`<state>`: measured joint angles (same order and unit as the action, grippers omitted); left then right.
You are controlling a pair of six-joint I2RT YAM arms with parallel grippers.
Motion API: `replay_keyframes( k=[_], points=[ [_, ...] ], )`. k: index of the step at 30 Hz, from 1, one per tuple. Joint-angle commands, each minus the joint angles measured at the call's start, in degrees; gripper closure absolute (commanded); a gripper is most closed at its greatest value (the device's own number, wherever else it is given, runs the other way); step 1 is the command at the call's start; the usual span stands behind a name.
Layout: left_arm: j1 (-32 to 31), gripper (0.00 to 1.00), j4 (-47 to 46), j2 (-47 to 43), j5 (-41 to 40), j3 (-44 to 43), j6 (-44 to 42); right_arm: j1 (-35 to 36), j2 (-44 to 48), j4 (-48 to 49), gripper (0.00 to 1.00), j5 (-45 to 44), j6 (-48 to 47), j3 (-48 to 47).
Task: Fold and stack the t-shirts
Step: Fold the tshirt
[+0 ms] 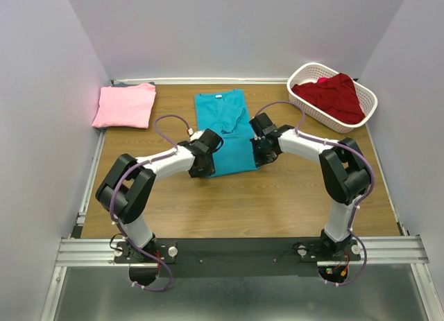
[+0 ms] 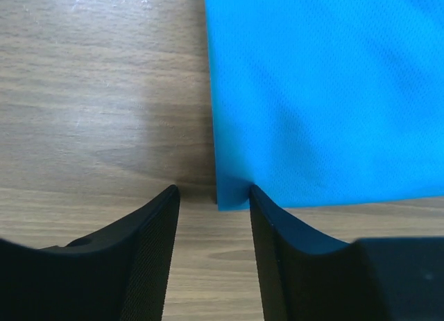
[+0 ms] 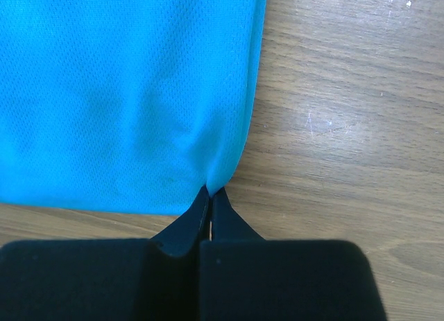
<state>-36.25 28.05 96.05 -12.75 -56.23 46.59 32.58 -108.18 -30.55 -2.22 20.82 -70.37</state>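
**Teal shirt pinched at one near corner, straddled at the other**

The teal shirt point(image 1: 223, 130) is laid flat at the middle of the table point(image 1: 277, 203), folded into a long narrow strip with its collar at the far end. Its near right corner is clamped between the closed jaws of the right gripper point(image 3: 210, 191), and the cloth is puckered at the tips. Its near left corner is straddled by the left gripper point(image 2: 211, 191), whose jaws are held apart. The right-hand finger point(image 2: 267, 210) appears to touch the hem, though this cannot be told for certain. The pink shirt point(image 1: 125, 105) is seen folded at the far left corner. The dark red shirt point(image 1: 333, 96) is heaped in the white basket point(image 1: 366, 106) at the far right.
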Motion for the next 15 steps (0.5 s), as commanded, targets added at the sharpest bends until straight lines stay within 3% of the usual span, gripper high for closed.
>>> replay_keyframes(
  k=[1, 6, 15],
  points=[
    [-1.0, 0.48, 2.9, 4.7, -1.5, -0.9, 0.3, 0.6, -4.8, -5.0, 0.99, -1.5, -1.7, 4.6],
    [-1.7, 0.53, 4.0, 6.8, 0.4, -0.6, -0.4, 0.6, -4.0, -5.0, 0.99, -1.6, -1.7, 5.0],
    [-2.1, 0.82, 2.6, 9.7, 3.8, 0.8, -2.0, 0.6, -3.5, -4.7, 0.99, -1.5, -1.7, 5.1]
  ],
)
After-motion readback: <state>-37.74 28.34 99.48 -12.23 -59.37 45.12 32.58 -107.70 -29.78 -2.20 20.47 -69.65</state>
